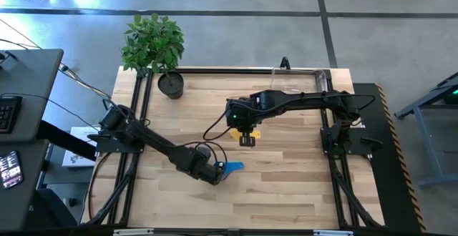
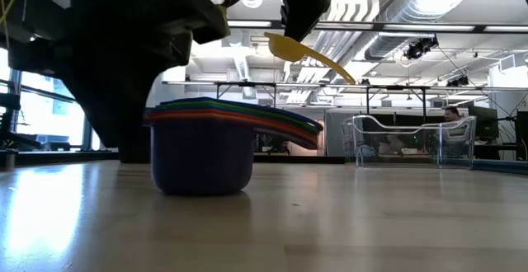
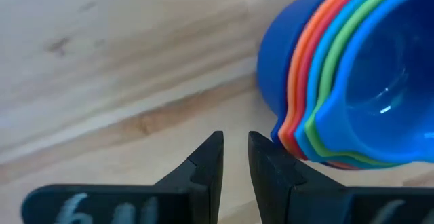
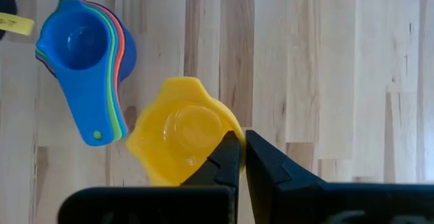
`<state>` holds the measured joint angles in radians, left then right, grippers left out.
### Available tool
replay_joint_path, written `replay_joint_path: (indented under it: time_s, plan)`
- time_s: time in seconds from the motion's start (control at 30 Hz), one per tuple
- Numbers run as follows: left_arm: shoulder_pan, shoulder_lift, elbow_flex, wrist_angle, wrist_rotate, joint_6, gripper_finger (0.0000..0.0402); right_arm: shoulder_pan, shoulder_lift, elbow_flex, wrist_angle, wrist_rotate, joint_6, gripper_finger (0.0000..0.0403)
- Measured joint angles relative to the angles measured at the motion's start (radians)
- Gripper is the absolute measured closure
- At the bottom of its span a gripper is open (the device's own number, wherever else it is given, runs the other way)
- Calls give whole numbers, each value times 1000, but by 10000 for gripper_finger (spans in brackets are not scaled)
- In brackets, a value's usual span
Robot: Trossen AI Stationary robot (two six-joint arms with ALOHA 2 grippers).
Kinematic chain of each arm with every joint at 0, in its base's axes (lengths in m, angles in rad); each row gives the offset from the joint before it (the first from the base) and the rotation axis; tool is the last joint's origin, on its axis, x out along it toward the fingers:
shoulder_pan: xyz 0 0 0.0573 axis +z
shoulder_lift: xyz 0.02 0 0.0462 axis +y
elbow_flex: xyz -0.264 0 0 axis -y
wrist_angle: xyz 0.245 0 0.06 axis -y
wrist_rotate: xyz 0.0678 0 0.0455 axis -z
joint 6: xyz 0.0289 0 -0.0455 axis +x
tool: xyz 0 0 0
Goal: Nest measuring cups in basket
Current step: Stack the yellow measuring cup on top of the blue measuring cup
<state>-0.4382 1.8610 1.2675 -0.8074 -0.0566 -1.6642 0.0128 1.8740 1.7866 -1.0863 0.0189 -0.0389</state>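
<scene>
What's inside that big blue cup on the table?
The blue cup on top of the nested stack is empty; green, orange and darker rims show beneath it. Their insides are covered.

Probably a lab: exposed ceiling ducts (image 2: pixel 429 12), framed workbench (image 1: pixel 286 186)

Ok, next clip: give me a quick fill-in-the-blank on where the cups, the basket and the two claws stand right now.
1. The right claw is shut on the ____ cup, lifted off the table.
2. The top cup of the nested stack is ____.
3. The left claw sits beside the stack, holding ____.
4. The clear basket contains ____ cups.

Missing words: yellow; blue; nothing; no
</scene>
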Motion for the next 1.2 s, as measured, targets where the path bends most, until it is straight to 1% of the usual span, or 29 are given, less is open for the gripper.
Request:
replay_joint_path:
  time_s: [0.17, 0.57, 0.77, 0.83, 0.9, 1.03, 1.2]
  plan:
    - [27, 0, 0, 9, 6, 32, 342, 0, 0, 0, 0, 0, -7, 402]
    - [98, 0, 0, 112, -32, 144, 342, 0, 0, 0, -1, 0, 0, 402]
    - [105, 0, 0, 129, 30, 189, 342, 0, 0, 0, -38, 0, 54, 402]
    - [105, -9, 0, 121, 34, 204, 342, 0, 0, 0, -51, -5, 85, 402]
    - [104, -17, 0, 123, 34, 221, 342, 1, 0, 0, -60, -29, 113, 402]
    - [105, -56, 0, 74, 23, 270, 342, 5, 0, 0, -59, -83, 170, 402]
    - [111, -128, 0, -36, -17, 332, 342, 18, 0, 0, -49, -136, 243, 402]
